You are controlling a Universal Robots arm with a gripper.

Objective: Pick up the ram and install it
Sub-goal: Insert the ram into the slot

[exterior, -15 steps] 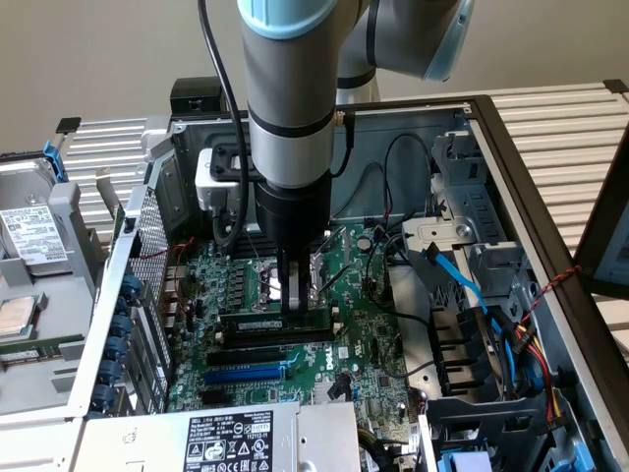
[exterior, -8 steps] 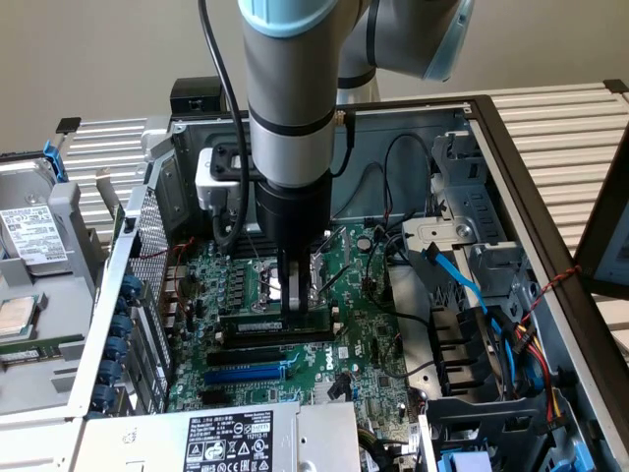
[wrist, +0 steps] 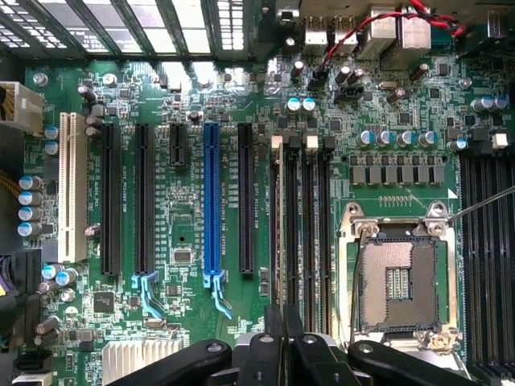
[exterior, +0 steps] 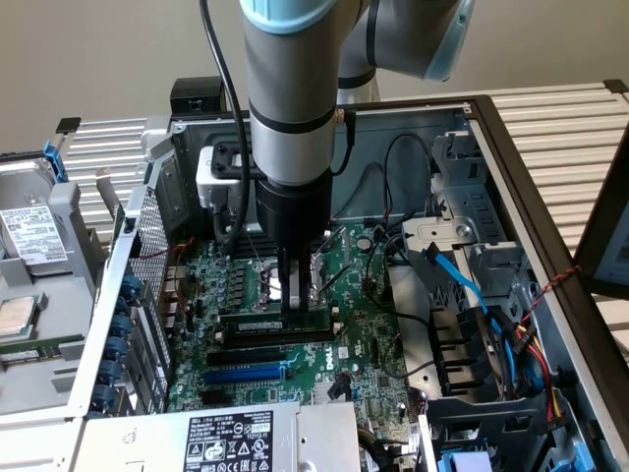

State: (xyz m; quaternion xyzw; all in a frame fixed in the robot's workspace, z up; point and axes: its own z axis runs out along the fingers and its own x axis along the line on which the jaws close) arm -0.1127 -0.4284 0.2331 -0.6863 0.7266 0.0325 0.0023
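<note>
One robot arm (exterior: pixel 290 98) with one claw (exterior: pixel 293 305) is counted, along with one ram stick (exterior: pixel 251 323). On the one motherboard (wrist: pixel 185 233), one blue slot (wrist: pixel 212 197), one white slot (wrist: pixel 71 189), three long black expansion slots (wrist: pixel 111 197) and one short black slot (wrist: pixel 177 145) are counted. Four memory slots (wrist: pixel 310 233) are seen beside one CPU socket (wrist: pixel 398 277). One hard drive (exterior: pixel 29 236) is seen beside one open computer case (exterior: pixel 511 167).

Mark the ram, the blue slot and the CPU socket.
ram (exterior: pixel 251 324), exterior view, long face toward that view's left end.
blue slot (wrist: pixel 212 193), wrist view, middle of slot body.
CPU socket (wrist: pixel 398 281), wrist view, centre of contact field.
</note>
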